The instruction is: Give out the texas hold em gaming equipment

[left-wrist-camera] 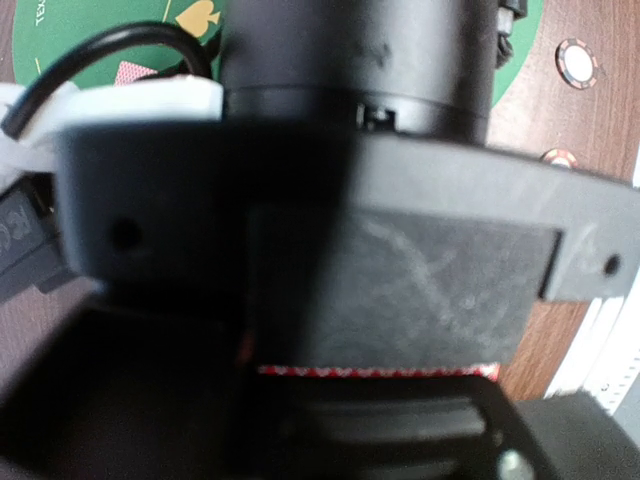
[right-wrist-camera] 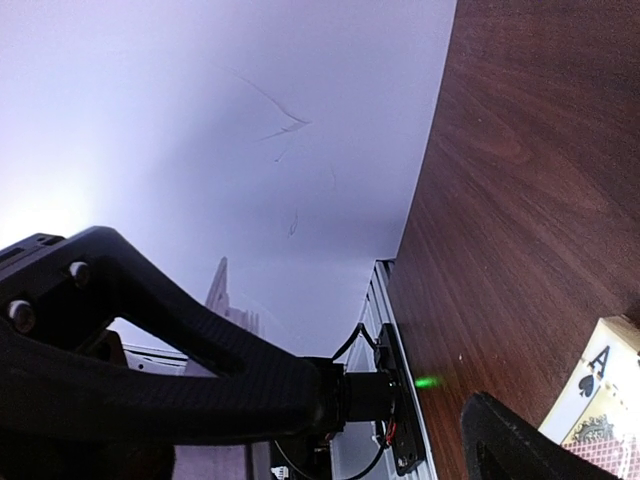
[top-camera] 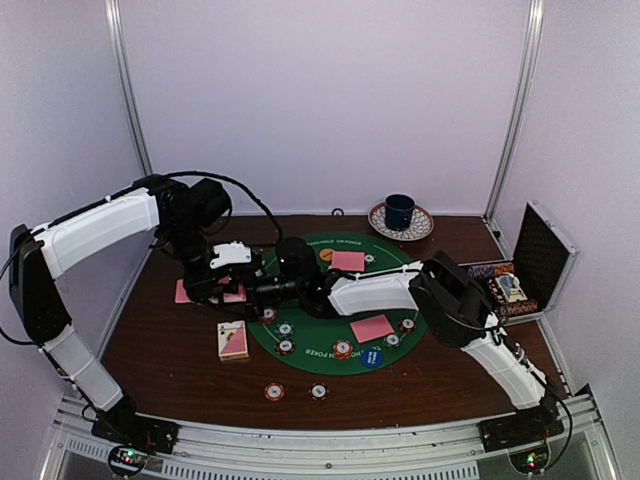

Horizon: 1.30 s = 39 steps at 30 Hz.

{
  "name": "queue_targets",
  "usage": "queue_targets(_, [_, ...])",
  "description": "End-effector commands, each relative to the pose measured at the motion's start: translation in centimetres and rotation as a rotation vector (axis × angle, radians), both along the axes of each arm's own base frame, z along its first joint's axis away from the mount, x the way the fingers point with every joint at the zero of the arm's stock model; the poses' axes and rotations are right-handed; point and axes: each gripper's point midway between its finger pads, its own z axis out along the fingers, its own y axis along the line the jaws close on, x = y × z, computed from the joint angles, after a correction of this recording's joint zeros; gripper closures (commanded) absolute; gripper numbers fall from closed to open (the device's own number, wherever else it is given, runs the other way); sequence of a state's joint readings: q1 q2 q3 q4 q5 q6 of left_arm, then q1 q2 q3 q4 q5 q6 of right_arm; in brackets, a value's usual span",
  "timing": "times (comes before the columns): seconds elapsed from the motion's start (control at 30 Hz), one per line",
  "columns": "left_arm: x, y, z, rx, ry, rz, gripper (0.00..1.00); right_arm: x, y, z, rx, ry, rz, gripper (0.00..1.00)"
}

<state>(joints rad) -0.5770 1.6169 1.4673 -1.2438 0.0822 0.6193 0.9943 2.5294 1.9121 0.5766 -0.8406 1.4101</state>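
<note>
My left gripper (top-camera: 235,285) and right gripper (top-camera: 268,288) meet nose to nose at the left edge of the green mat (top-camera: 310,352), over pink-backed cards (top-camera: 183,291). In the left wrist view the right gripper's black body fills the frame. A thin red-and-white card edge (left-wrist-camera: 375,370) shows just under a grey pad, and I cannot tell what holds it. In the right wrist view my right gripper (right-wrist-camera: 400,405) stands open with nothing between the fingers. A face-up ace deck (top-camera: 233,340) lies near the front left and also shows in the right wrist view (right-wrist-camera: 600,385).
Pink cards (top-camera: 347,261) (top-camera: 372,328), striped chips (top-camera: 343,349), a blue button (top-camera: 372,357) and an orange button (top-camera: 326,254) lie on the mat. Two chips (top-camera: 274,392) (top-camera: 318,392) lie near the front. The open case (top-camera: 535,265) stands right, the blue mug (top-camera: 400,210) at the back.
</note>
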Motion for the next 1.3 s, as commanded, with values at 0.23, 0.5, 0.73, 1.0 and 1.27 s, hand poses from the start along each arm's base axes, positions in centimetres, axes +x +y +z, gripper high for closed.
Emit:
queue_targets(0.23, [0.2,-0.2,0.7,-0.01,-0.016,-0.004,1.0,-0.2,-1.1,-4.2,-0.14,-0.036,0.015,0.12])
queue_targets(0.5, [0.2,-0.1,0.7,-0.006,-0.021,-0.004,1.0,0.8,-3.5,-4.6,-0.155,-0.033,-0.033,0.17])
queue_targets(0.73, [0.2,-0.1,0.8,-0.008,-0.023,-0.005,1.0,0.4,-3.9,-3.9,-0.154,-0.049,-0.018,0.21])
queue_targets(1.0, [0.2,0.2,0.6,0.005,-0.024,-0.006,1.0,0.5,-4.7,-1.9,-0.094,-0.029,-0.022,0.3])
queue_targets(1.27, [0.1,0.3,0.2,0.014,-0.014,-0.009,1.0,0.5,-4.9,2.7,0.046,-0.046,-0.039,0.2])
